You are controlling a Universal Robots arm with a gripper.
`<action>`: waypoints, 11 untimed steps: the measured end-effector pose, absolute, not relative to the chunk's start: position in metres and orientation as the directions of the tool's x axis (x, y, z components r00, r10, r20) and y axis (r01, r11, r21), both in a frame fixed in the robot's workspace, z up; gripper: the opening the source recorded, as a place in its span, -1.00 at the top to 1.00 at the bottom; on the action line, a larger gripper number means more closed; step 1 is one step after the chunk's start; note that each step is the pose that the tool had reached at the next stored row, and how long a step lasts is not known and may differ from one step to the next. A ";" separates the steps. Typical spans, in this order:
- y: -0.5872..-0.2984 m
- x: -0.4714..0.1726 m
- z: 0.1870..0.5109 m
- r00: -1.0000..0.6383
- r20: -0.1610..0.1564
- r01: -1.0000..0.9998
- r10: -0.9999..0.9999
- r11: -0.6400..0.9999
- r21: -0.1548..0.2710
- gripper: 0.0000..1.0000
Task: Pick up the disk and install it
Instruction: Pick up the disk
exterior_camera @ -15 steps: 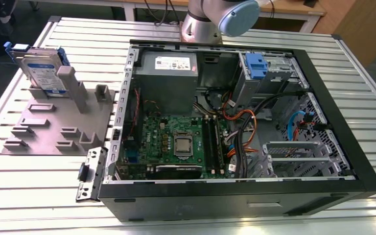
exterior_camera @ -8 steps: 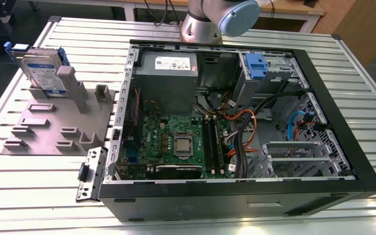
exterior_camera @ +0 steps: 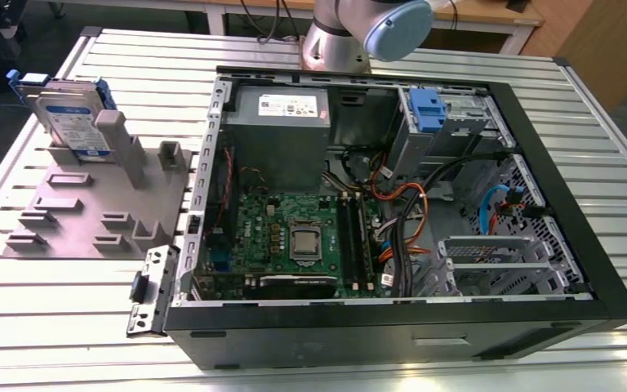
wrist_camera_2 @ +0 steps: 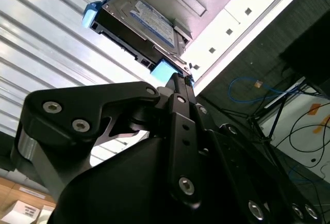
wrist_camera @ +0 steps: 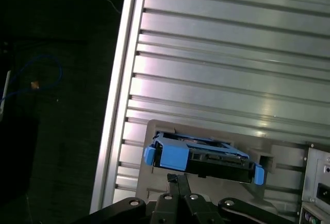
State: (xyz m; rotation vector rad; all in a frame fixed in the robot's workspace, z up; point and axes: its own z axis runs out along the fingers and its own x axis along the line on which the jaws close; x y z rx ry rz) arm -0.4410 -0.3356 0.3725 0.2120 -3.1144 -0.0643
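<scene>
The disk point(exterior_camera: 68, 114) stands on edge in a slot at the far end of a grey holder plate point(exterior_camera: 85, 204), at the exterior view's left. It is silver with a white-and-blue label and blue side rails. Both wrist views show the disk point(wrist_camera_2: 139, 25) point(wrist_camera: 203, 157) just beyond my fingertips. My gripper point(wrist_camera_2: 178, 78) point(wrist_camera: 178, 178) is shut, its two black fingers pressed together with nothing between them. It is close to the disk's blue rail; contact cannot be told.
An open black computer case point(exterior_camera: 401, 204) lies on the slatted metal table point(exterior_camera: 619, 163), with a motherboard, cables, a grey power supply point(exterior_camera: 278, 114) and a blue-latched drive bay point(exterior_camera: 428, 110). The arm's base point(exterior_camera: 362, 33) stands behind the case. The table's edge point(wrist_camera: 116, 105) runs near the holder.
</scene>
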 end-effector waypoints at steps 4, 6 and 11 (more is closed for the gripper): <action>-0.336 -0.441 0.373 -0.985 0.016 -0.170 -0.171 0.985 0.042 0.79; -0.336 -0.441 0.372 -0.979 0.016 -0.202 -0.203 0.978 0.042 0.79; -0.336 -0.441 0.372 -0.957 0.017 -0.290 -0.291 0.956 0.042 0.79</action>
